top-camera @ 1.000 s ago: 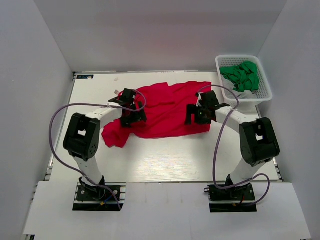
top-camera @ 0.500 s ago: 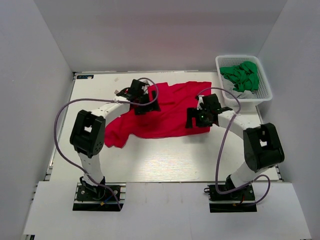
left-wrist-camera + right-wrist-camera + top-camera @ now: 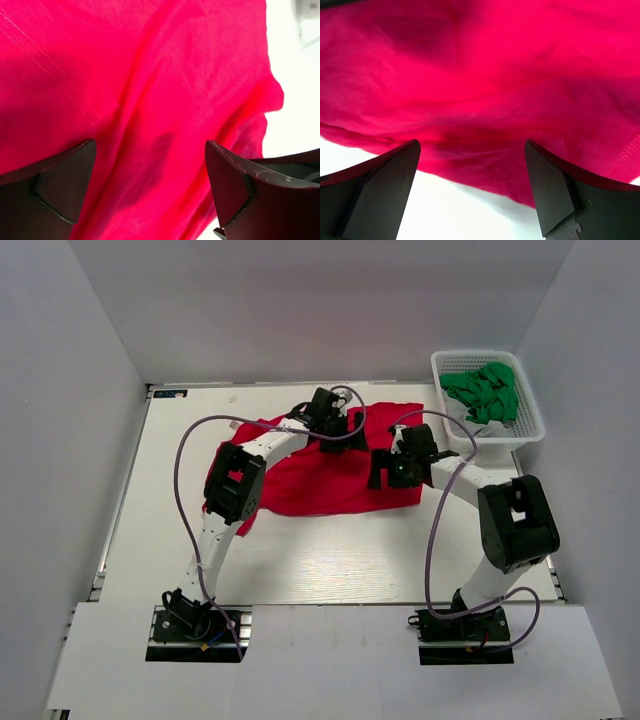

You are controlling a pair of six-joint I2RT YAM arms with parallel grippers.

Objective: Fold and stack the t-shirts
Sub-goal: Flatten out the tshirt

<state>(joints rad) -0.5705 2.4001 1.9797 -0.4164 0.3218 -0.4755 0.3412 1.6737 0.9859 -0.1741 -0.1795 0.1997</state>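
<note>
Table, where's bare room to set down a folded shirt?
Free: the near strip of table between the red t-shirt and the arm bases, and the left side beside the shirt. Crowded: the middle, under the left gripper and right gripper, and the far right corner by the basket.

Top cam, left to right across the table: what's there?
left gripper → right gripper → white lattice basket holding green cloth. The red t-shirt spans under both grippers, so it's left out.
</note>
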